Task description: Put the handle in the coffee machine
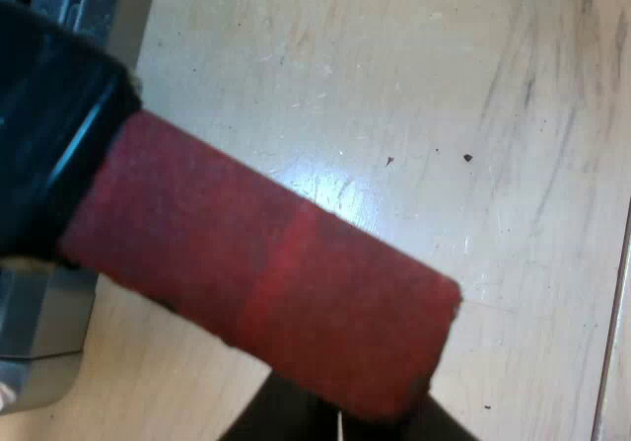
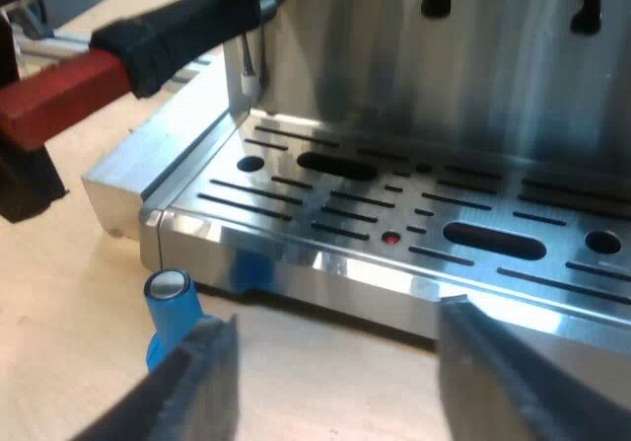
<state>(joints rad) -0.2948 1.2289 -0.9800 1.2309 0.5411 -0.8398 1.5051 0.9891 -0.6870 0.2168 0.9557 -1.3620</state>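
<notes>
L tool (image 1: 345, 413) presses on the red end of the handle (image 1: 266, 263): dark jaws sit tight against its underside, the red bar lying across them above the table (image 1: 414, 76). R tool (image 2: 340, 382) is spread wide w/ nothing between its 2 jaws, low at the front of the coffee machine (image 2: 444, 86), by the drip tray (image 2: 394, 234).

Key relation: the handle's long axis runs from the red end at L tool, thru the black grip, slanting up to the metal head at the machine's front, above the tray. So L arm only touches it; R tool is well apart.

Head seated in the socket or not: can't tell, the joint is cut off.

R wrist view adds the machine front and a blue tamper (image 2: 173, 308) on the table, just beside 1 R jaw. L wrist view gives the grip close up.

Next, I'd judge: L tool lifts the head in & twists.
</notes>
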